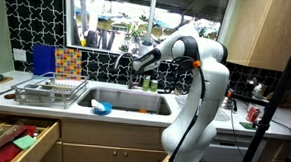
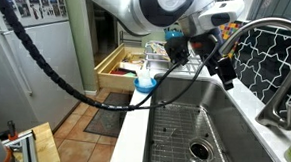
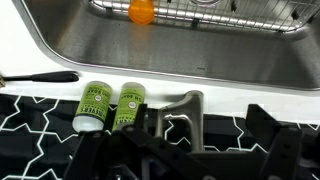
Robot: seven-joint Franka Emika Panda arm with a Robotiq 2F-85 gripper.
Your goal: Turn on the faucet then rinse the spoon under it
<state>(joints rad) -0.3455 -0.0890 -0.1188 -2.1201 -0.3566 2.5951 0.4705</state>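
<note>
The faucet (image 2: pixel 250 31) is a silver-grey gooseneck tap arching over the steel sink (image 2: pixel 183 123). It also shows behind the sink in an exterior view (image 1: pixel 124 62). In the wrist view its metal base and lever (image 3: pixel 186 112) stand on the counter edge. My gripper (image 3: pixel 197 120) is open, with one dark finger on each side of that metal piece; I cannot tell if they touch it. The gripper hangs beside the spout in both exterior views (image 2: pixel 219 65) (image 1: pixel 139 63). A blue bowl (image 1: pixel 102 108) lies on the sink's front edge. No water is running.
Two green bottles (image 3: pixel 110 105) stand just beside the faucet base. An orange ball (image 3: pixel 143 12) lies in the sink. A wire dish rack (image 1: pixel 50 89) sits on the counter by the sink. A wooden drawer (image 1: pixel 17 139) is pulled open below. A red can (image 1: pixel 251 115) stands on the counter.
</note>
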